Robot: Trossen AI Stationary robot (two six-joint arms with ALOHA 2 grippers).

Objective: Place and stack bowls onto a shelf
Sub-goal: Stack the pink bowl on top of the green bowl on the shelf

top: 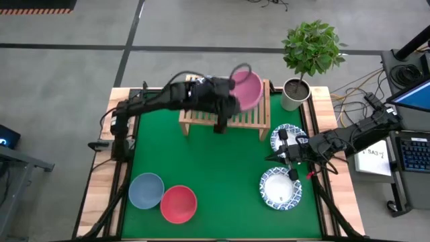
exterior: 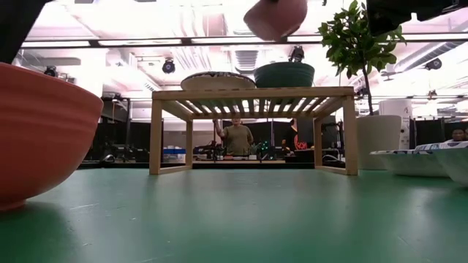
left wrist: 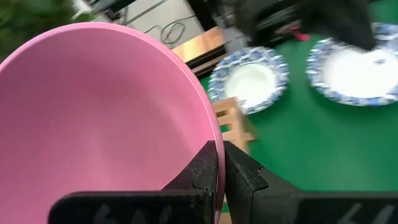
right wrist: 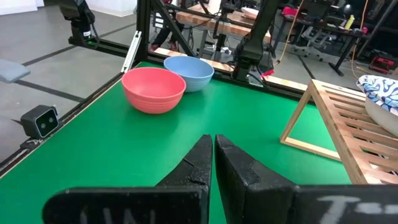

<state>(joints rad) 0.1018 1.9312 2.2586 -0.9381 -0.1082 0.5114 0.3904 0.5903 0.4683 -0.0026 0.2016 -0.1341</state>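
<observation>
step in hand: i'm carrying the pink bowl [top: 246, 89] in the left tool [left wrist: 219, 163], whose fingers are clamped on its rim; the bowl is hanging tilted above the right end of the shelf [top: 201, 119].
on the shelf: in the low view i'm seeing a dark green bowl [exterior: 284, 74] and a shallow patterned bowl [exterior: 218, 79] sitting on the slats.
next move: i'm judging the pink bowl wants levelling and lowering into the dark green bowl, then letting go.
right tool [right wrist: 213, 158]: i'm holding it closed and empty, high over the counter [top: 222, 168] beside two white patterned bowls [top: 281, 188].
waiting: a blue-grey bowl [top: 146, 190] and a red bowl [top: 179, 204] are sitting touching near the front left.
hidden: from above, the left arm is covering the shelf's contents; i'm counting fewer than eight bowls.
</observation>
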